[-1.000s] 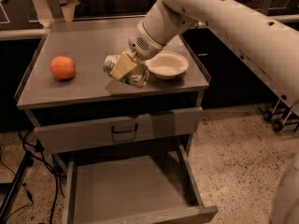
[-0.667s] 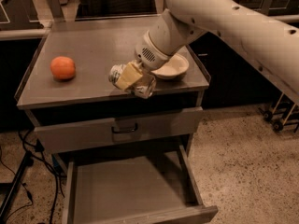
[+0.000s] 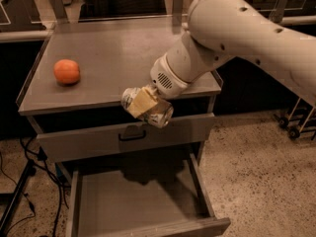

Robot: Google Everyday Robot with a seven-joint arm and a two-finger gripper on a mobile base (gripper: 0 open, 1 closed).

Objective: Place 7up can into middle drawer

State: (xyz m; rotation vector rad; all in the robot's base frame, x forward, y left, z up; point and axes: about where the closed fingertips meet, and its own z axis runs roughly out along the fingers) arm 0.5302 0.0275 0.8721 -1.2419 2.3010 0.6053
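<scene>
We hold the 7up can (image 3: 161, 115) clamped sideways in the end effector (image 3: 146, 105), just past the worktop (image 3: 113, 58) near edge. Lower it straight into the open middle drawer (image 3: 128, 201), clear of the handled drawer front (image 3: 89, 141).

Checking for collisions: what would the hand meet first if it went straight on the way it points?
The hand, holding the 7up can, points down and forward past the countertop edge. It would probably meet the open middle drawer below, though depth is unclear.
</scene>
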